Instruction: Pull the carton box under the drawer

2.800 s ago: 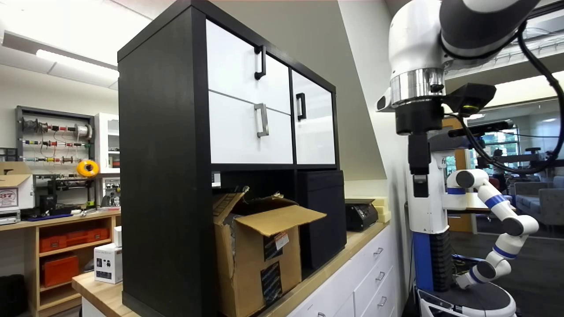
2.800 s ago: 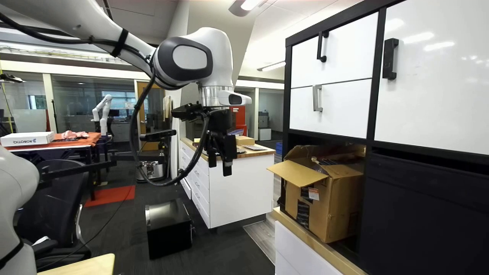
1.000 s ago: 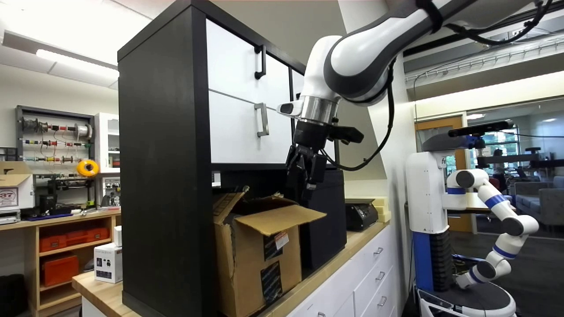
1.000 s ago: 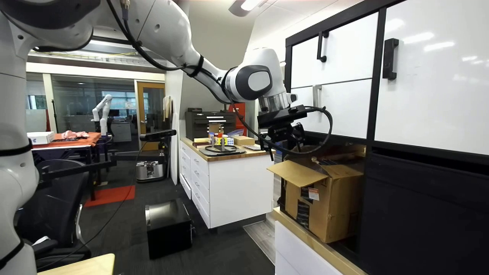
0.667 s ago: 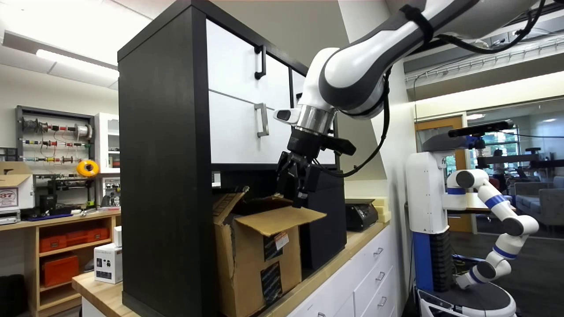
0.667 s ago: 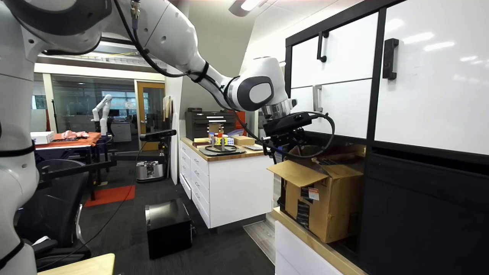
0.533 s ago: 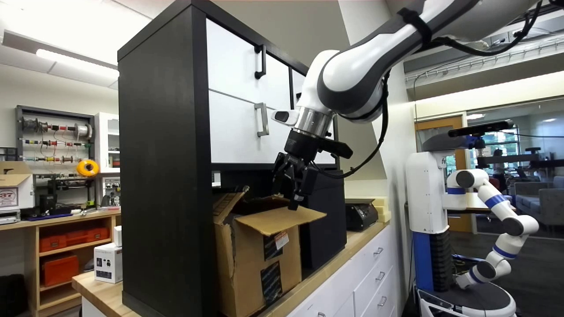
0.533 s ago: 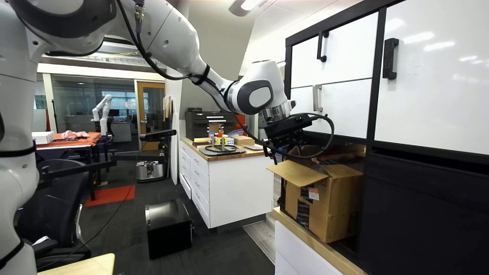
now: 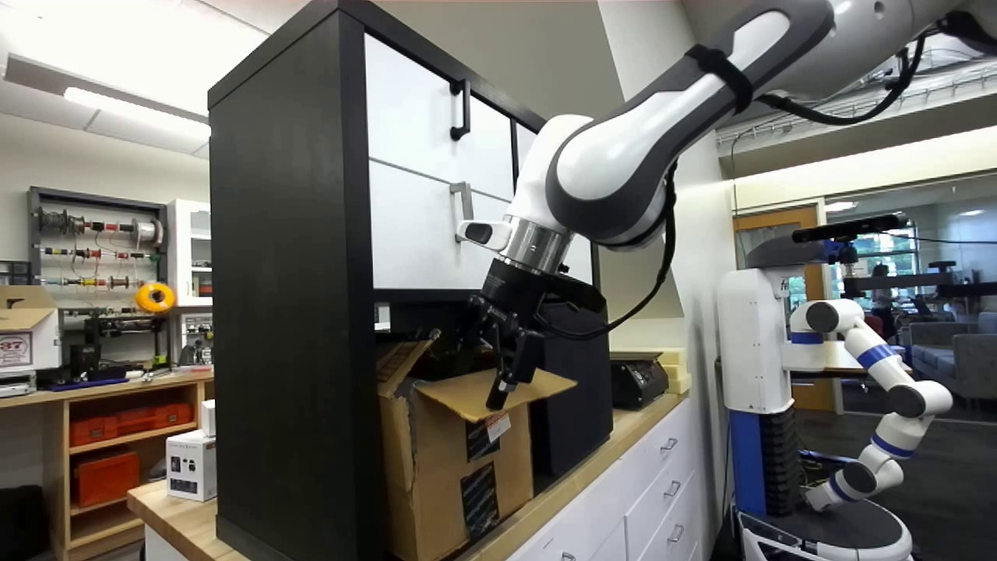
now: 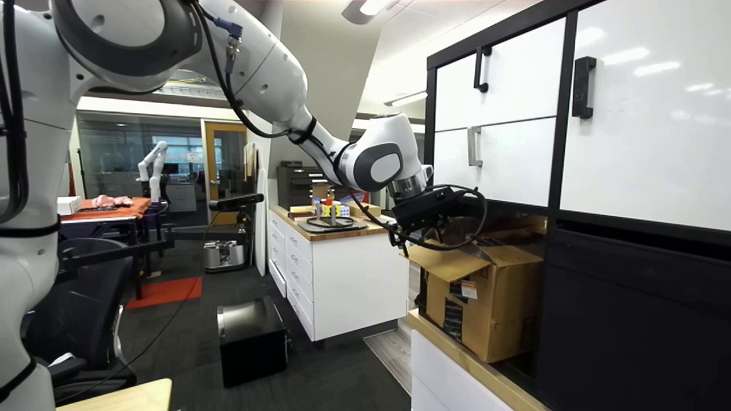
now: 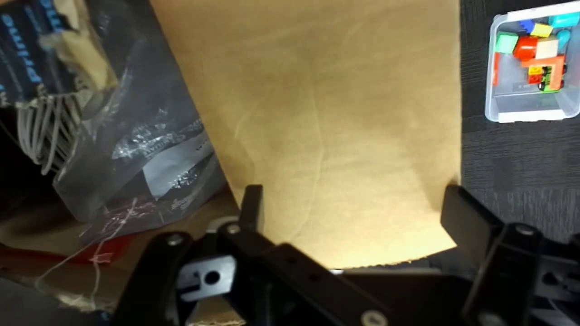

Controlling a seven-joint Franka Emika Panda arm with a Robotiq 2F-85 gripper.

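The carton box [image 9: 436, 475] sits in the lower opening of the black cabinet [image 9: 280, 312], its front flap sticking outward. It also shows in the other exterior view [image 10: 517, 302]. White drawer fronts [image 9: 424, 226] with bar handles are above it, also seen in an exterior view [image 10: 514, 157]. My gripper [image 11: 352, 194] is open, its two fingers wide apart over the front flap in the wrist view. In an exterior view the gripper [image 9: 480, 370] is tilted down at the flap, one fingertip in front of its edge. Whether a finger touches the flap cannot be told.
Plastic packaging [image 11: 136, 149] lies inside the box. A black fabric bin [image 9: 575, 389] stands right beside the box. The wooden counter edge [image 9: 604, 452] runs in front. A clear tub of toys [image 11: 525, 102] and a black box [image 10: 251, 342] are on the floor.
The arm has swung from away from the cabinet to the carton box. The gripper has come down over the front flap and tilted. The box and drawers have not moved.
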